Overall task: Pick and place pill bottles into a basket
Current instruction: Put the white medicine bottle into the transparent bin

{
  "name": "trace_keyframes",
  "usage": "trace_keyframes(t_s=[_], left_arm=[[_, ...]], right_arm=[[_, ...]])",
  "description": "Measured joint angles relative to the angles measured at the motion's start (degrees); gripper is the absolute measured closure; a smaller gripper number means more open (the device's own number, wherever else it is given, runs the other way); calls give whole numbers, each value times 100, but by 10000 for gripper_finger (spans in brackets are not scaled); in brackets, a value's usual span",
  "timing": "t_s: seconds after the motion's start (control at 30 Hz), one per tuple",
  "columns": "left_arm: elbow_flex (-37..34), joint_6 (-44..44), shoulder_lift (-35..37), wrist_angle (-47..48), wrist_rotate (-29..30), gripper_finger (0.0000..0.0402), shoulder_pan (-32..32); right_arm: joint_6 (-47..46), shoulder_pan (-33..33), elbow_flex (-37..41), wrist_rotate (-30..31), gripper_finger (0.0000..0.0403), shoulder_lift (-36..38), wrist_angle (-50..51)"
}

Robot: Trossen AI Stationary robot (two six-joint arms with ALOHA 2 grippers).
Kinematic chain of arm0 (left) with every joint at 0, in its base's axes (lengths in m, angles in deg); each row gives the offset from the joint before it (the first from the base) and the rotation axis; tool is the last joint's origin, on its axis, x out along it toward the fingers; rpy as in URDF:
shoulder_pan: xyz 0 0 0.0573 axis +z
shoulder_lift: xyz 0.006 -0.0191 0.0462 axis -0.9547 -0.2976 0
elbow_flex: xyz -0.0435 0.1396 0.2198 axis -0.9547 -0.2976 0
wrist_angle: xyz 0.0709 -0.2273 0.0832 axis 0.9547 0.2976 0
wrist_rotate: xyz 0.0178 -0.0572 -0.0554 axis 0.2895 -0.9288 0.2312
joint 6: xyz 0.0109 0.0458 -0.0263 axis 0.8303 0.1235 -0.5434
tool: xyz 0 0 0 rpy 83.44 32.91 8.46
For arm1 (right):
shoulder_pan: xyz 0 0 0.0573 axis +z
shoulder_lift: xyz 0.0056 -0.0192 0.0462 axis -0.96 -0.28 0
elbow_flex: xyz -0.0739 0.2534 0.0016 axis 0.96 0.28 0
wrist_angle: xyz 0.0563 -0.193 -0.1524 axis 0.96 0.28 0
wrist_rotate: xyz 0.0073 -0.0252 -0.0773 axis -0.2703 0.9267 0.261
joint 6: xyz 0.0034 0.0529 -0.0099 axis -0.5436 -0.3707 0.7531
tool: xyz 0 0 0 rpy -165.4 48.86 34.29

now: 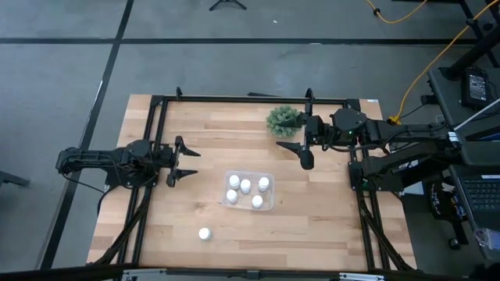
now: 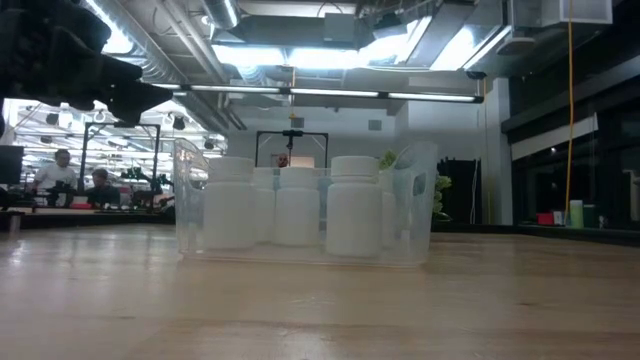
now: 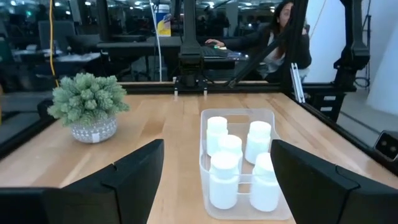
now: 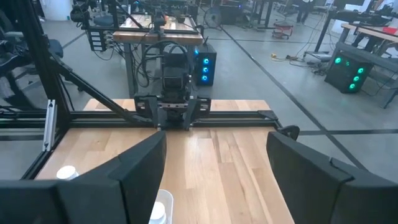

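The clear tray stands at the table's middle and holds several white pill bottles, all upright; they also show in the low view and the left wrist view. One more bottle stands alone on the table, nearer the front edge and left of the tray; it also shows in the right wrist view. My left gripper is open and empty, left of the tray and pointing at it. My right gripper is open and empty, beyond the tray's far right corner.
A green spiky plant in a small pot stands at the far edge, beside my right gripper. A black metal frame runs around the table. A person sits beyond the table's right side.
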Motion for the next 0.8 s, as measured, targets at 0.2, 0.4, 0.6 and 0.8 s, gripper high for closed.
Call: trace_keyframes(t_s=[0.2, 0.4, 0.6, 0.8], left_arm=[[0, 143, 0, 0, 0, 111, 0], [0, 154, 0, 0, 0, 111, 0], [0, 150, 0, 0, -2, 111, 0], [0, 153, 0, 0, -2, 111, 0]], right_arm=[[-148, 0, 0, 0, 124, 0, 2], [-174, 46, -9, -424, 124, -214, 75], [19, 499, -973, -651, 124, -1410, 693], [723, 811, -3049, -645, 124, -2981, 1872]])
